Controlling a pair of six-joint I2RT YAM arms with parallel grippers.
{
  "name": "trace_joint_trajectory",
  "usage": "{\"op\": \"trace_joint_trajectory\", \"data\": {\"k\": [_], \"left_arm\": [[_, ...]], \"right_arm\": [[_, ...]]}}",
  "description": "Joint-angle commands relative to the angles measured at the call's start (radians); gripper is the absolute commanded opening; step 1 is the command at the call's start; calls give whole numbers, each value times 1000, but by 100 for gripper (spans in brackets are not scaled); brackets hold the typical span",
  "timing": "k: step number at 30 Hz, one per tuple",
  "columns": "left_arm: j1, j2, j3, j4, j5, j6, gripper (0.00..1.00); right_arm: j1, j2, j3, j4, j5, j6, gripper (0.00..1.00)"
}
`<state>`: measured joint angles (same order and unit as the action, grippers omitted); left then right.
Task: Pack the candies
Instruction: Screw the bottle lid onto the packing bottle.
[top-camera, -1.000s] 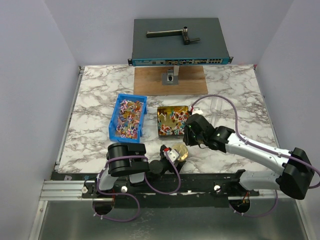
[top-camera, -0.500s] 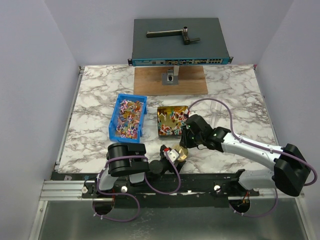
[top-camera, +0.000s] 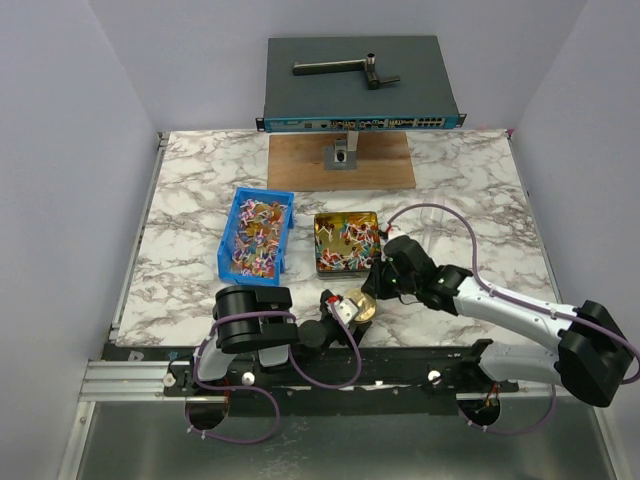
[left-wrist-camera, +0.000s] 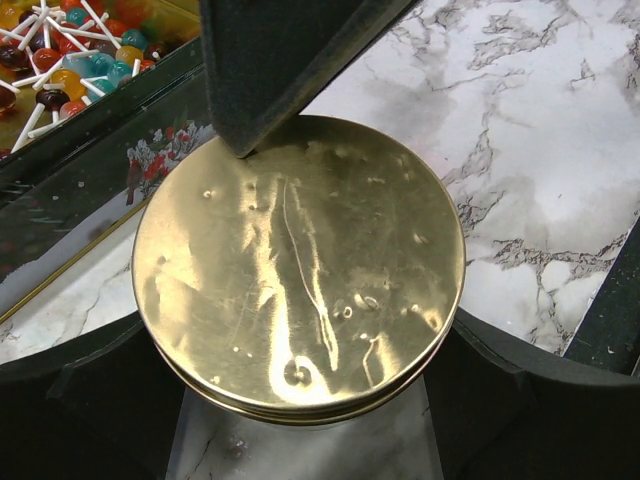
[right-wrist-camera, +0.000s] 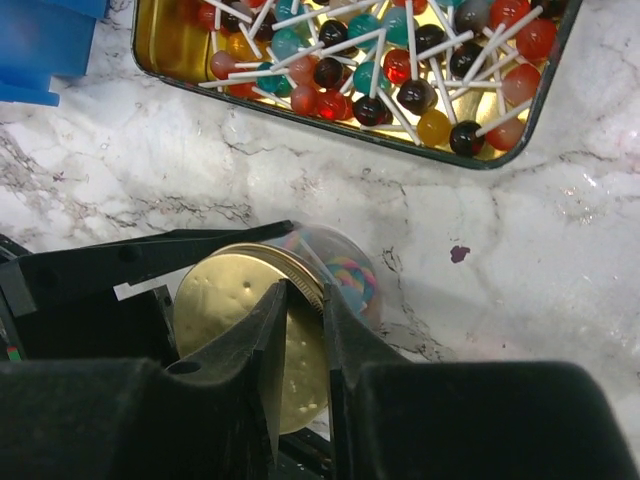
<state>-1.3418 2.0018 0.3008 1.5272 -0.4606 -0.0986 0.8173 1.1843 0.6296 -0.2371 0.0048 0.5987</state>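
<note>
The candies (top-camera: 257, 238) are small mixed-colour wrapped sweets in a blue bin (top-camera: 226, 262). A clear jar (right-wrist-camera: 352, 272) with striped sweets inside and a round gold lid (left-wrist-camera: 300, 260) stands upright near the table's front. My left gripper (top-camera: 348, 306) is shut on the jar, with its fingers on either side below the lid (top-camera: 358, 304). My right gripper (right-wrist-camera: 305, 292) is shut on the rim of the lid (right-wrist-camera: 230, 310). One of its fingers (left-wrist-camera: 280, 60) rests on the lid's face. In the top view the right gripper (top-camera: 373, 290) is just right of the jar.
A gold tin (top-camera: 320, 262) of lollipops (right-wrist-camera: 380, 60) stands right of the blue bin, just beyond the jar. A wooden board (top-camera: 340, 162) and a grey equipment box (top-camera: 360, 85) are at the back. The blue bin's corner (right-wrist-camera: 40, 50) is at far left.
My right gripper has moved down and toward me, from beside the tin's right edge to the jar's lid. The left arm and the jar have stayed still.
</note>
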Motion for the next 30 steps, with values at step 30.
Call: {"op": "trace_joint_trajectory", "data": {"k": [30], "left_arm": [[9, 57, -22, 69, 2, -46, 84]], "right_arm": [[249, -134, 205, -467, 259, 152, 31]]}}
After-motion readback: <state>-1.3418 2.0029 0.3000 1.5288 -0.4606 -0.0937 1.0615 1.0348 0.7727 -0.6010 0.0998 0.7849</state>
